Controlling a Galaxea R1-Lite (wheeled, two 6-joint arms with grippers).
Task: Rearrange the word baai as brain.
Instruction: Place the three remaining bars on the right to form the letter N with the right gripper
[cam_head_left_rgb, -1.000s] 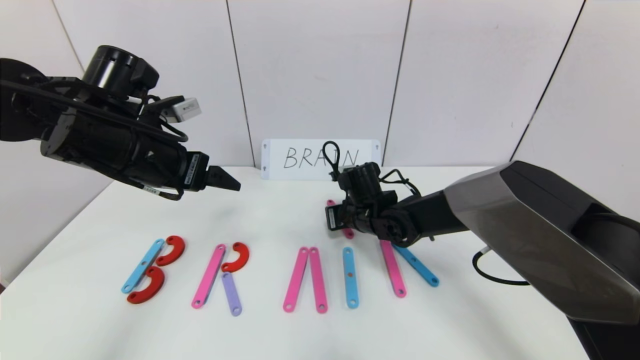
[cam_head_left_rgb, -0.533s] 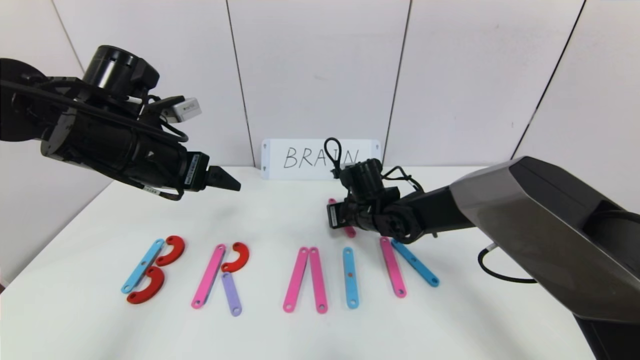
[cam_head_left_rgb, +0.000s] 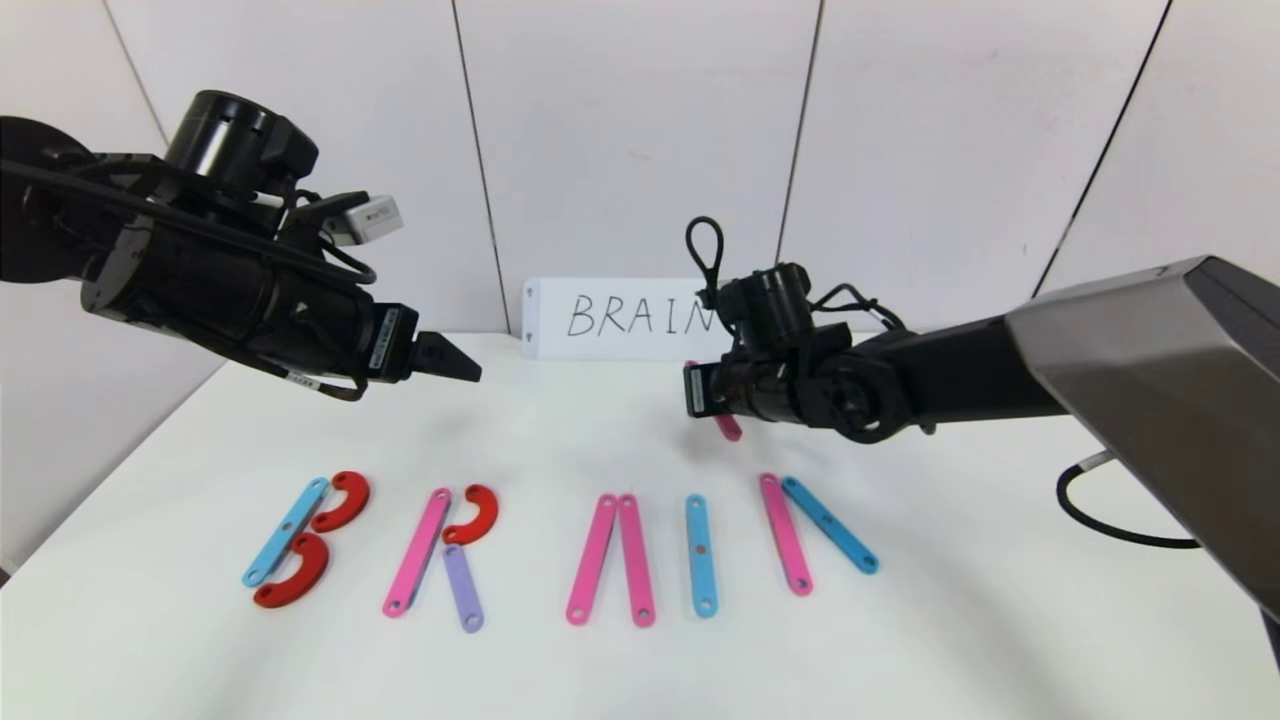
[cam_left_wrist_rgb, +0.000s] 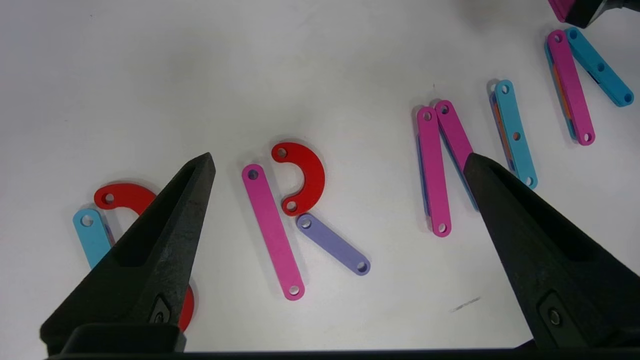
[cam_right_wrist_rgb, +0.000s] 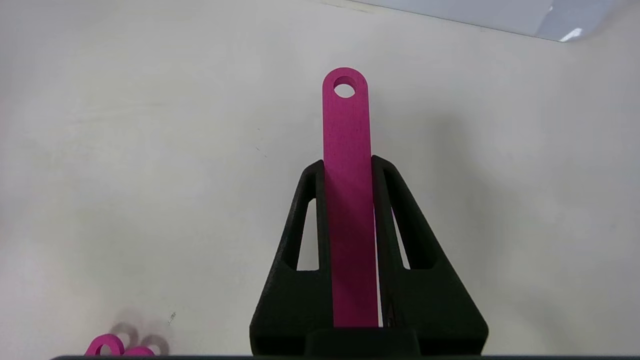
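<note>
The letters lie in a row at the table's front. B is a blue strip (cam_head_left_rgb: 286, 530) with two red curves. R is a pink strip (cam_head_left_rgb: 417, 551), a red curve (cam_head_left_rgb: 473, 514) and a purple strip (cam_head_left_rgb: 463, 587). Then come two pink strips (cam_head_left_rgb: 611, 559) leaning together at the top, a blue strip (cam_head_left_rgb: 701, 554), and a pink strip (cam_head_left_rgb: 785, 534) with a blue strip (cam_head_left_rgb: 829, 524). My right gripper (cam_right_wrist_rgb: 348, 165) is shut on another pink strip (cam_right_wrist_rgb: 345, 120) and holds it in the air behind that last pair, its end showing in the head view (cam_head_left_rgb: 729, 428). My left gripper (cam_left_wrist_rgb: 339, 157) is open and empty, high over the R.
A white card (cam_head_left_rgb: 640, 317) handwritten BRAIN leans on the back wall behind the right gripper. White wall panels close the back. A black cable (cam_head_left_rgb: 1110, 520) loops from the right arm.
My right gripper has risen off the table and moved right and back, carrying the pink strip with it. The left arm and the letters on the table have not moved.
</note>
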